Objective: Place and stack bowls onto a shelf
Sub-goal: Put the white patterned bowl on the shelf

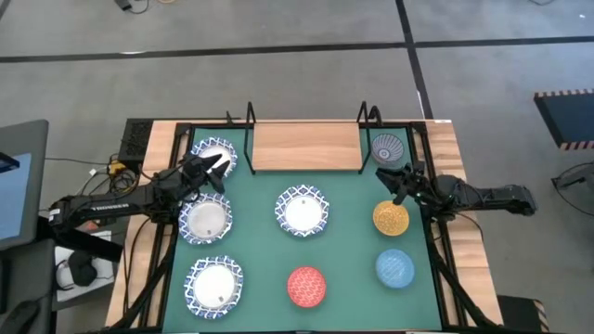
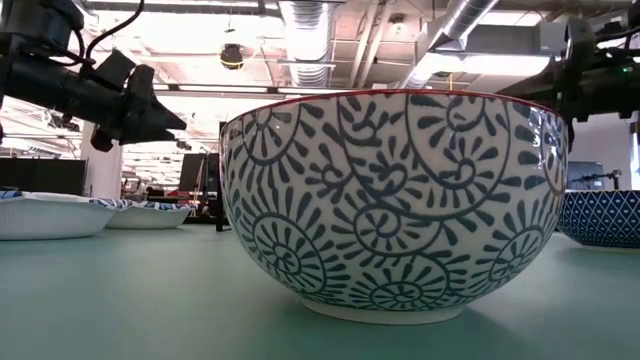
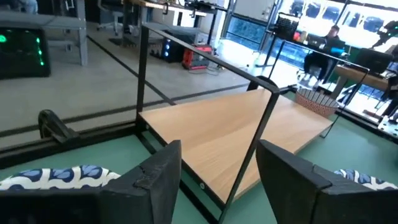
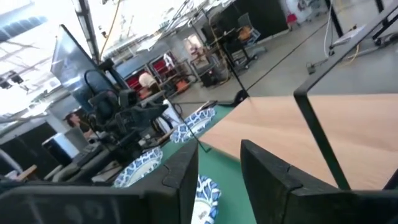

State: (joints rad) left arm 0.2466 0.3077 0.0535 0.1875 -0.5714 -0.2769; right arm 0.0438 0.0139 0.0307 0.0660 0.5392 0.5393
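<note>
Your left gripper [image 1: 221, 165] stands released and empty above a white bowl [image 1: 214, 154] beside the shelf [image 1: 306, 146]; your right gripper [image 1: 391, 174], jaws parted and empty, hovers near the grey-blue bowl [image 1: 388, 147]. The shelf board is bare: no bowl is placed yet, all eight remain on the mat [image 1: 343, 250].

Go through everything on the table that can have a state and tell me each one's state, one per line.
shelf: board bare, nothing on it
four white bowls: on the mat, unstacked
grey-blue bowl: on the mat right of the shelf
yellow-orange bowl: on the mat, separate
light blue bowl: on the mat, separate
red bowl: on the mat, upright
left end effector: open, empty
right end effector: open, empty
</note>
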